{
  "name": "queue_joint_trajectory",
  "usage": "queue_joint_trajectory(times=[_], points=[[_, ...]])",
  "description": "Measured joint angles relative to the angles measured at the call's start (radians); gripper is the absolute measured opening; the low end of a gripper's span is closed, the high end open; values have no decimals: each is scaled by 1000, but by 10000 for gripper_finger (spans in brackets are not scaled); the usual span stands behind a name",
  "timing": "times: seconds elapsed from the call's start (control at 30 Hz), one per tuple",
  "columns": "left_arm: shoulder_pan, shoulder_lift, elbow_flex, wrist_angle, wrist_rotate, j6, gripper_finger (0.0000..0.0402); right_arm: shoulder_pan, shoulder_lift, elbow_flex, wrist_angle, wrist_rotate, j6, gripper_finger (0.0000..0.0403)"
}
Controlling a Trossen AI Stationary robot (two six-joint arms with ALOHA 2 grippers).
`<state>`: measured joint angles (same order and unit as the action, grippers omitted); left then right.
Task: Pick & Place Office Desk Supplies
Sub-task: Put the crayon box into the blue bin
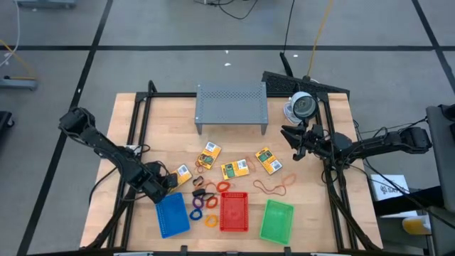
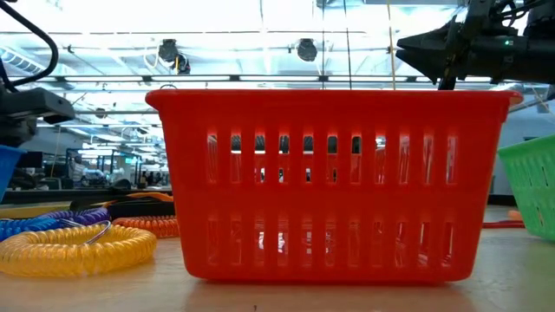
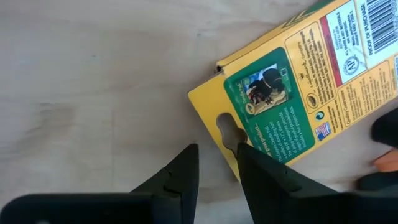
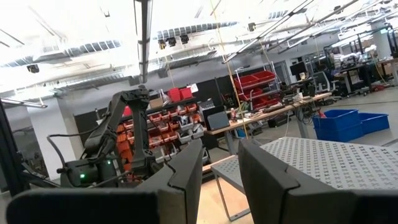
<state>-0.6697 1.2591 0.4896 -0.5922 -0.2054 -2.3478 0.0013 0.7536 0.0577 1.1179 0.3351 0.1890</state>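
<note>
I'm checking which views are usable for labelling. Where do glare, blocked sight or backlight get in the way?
Low view: the red tray fills the frame and hides the table behind it; bright ceiling lights shine through its slots. Right wrist view: overhead lights wash out the ceiling above the grey shelf. Left wrist view: even light, crayon box print legible. High view: evenly lit, soft shadows.

Bare bench [image 1: 170, 131] is seen left of the grey shelf [image 1: 232, 107]. The front edge is crowded by the blue tray [image 1: 171, 215], red tray [image 1: 234, 212], green tray [image 1: 276, 220] and coiled rings [image 1: 201, 207].
</note>
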Motion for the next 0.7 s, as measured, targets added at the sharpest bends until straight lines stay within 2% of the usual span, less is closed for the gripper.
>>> queue_joint_trajectory(times=[0.5, 0.6, 0.7], points=[[21, 2, -2, -21, -26, 9, 115, 0, 0, 0, 0, 0, 0, 94], [21, 2, -2, -24, -23, 14, 89, 0, 0, 0, 0, 0, 0, 94], [21, 2, -2, -27, -27, 18, 42, 0, 0, 0, 0, 0, 0, 95]])
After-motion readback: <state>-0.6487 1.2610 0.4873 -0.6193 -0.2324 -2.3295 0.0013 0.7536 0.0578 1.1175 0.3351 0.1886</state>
